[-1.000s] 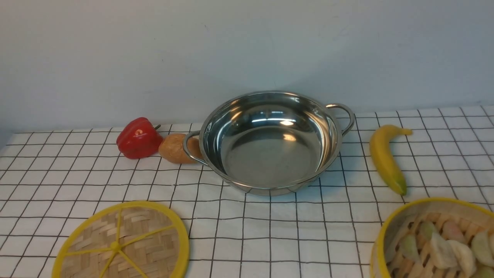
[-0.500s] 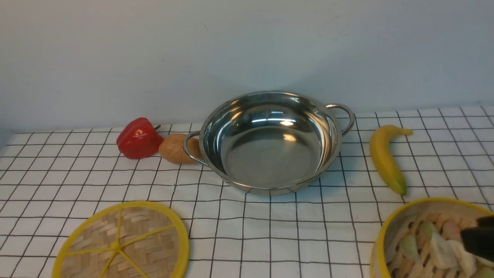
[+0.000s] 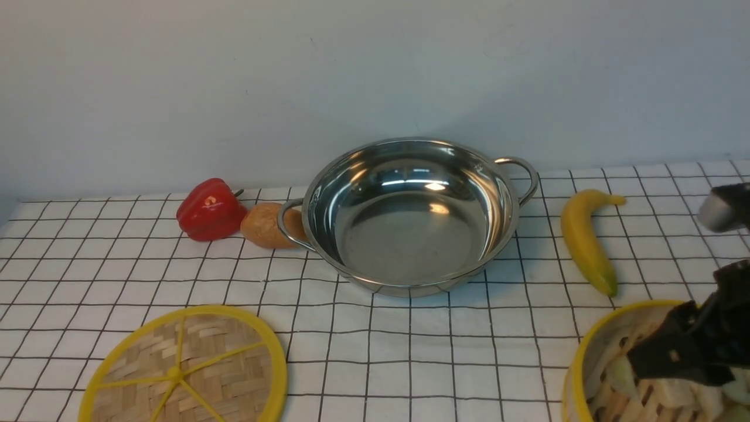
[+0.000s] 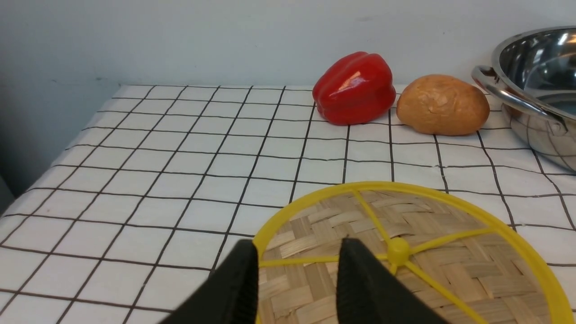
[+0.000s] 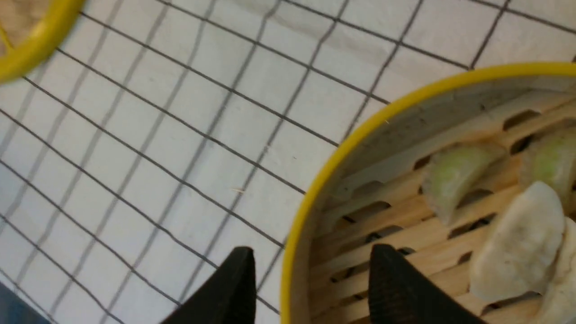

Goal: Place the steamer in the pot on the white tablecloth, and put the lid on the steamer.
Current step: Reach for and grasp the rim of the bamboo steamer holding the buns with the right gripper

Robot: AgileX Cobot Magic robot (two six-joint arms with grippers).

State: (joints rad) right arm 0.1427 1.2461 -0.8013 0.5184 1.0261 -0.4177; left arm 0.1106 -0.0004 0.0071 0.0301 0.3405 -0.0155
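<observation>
On the gridded tablecloth (image 3: pixel 410 351), right gripper's (image 5: pixel 312 252) parted jaws move above the steamer (image 5: pixel 360 130); left gripper (image 4: pixel 299 245) gapes above the lid (image 4: pixel 450 252).

No readable text, no labels, no brands, no numbers

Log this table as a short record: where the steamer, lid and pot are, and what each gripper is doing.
pot: empty, on the white tablecloth, centre back
steamer: near right, on cloth, not in pot
lid: near left, flat on cloth
right gripper: open, jaws moving above steamer
left gripper: open, over lid
extras: red pepper, bread roll, banana
</observation>
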